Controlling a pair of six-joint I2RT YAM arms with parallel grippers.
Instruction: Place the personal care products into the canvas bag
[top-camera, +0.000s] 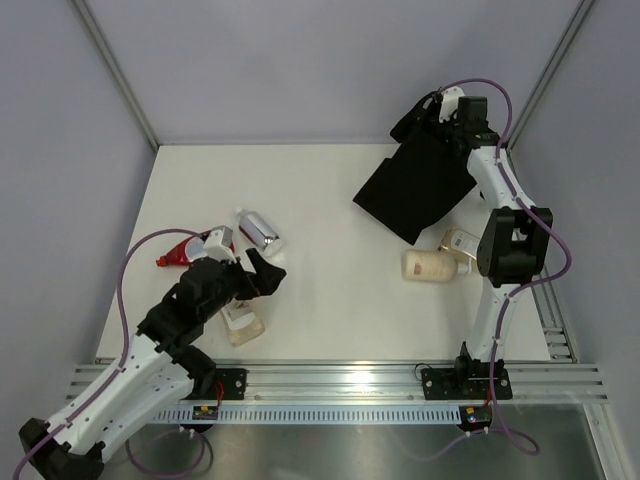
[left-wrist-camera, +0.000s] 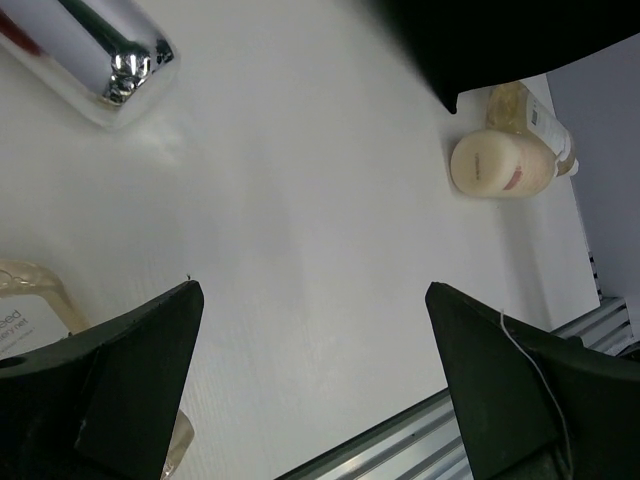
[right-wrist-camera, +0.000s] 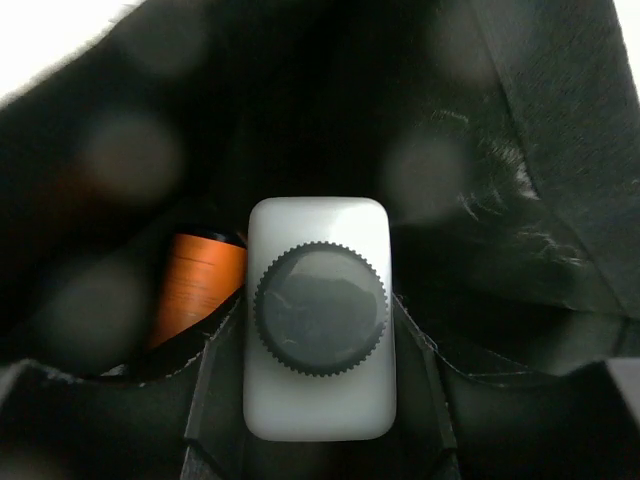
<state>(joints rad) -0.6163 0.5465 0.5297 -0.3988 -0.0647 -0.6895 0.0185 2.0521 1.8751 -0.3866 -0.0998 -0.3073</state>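
We see right gripper (right-wrist-camera: 320, 400) clamped on white bottle (right-wrist-camera: 320, 225) inside canvas bag (top-camera: 415, 185), orange bottle (right-wrist-camera: 200, 285) at its 9 o'clock. Left gripper (left-wrist-camera: 313, 330) jaws apart, silver cylinder (left-wrist-camera: 110, 55) at 11 o'clock.

white arm links (top-camera: 108, 392), black joints (top-camera: 510, 250), looping purple cables (top-camera: 124, 277), matte black fingers (left-wrist-camera: 120, 385)

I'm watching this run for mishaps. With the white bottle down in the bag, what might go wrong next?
1. The right claw holds the white bottle deep in the canvas bag; fabric folds sit close around it, so pulling out may snag and drag the bag into the beige bottle by its corner.
2. The silver cylinder lies on its side near the open left claw; a nudge could roll it away.
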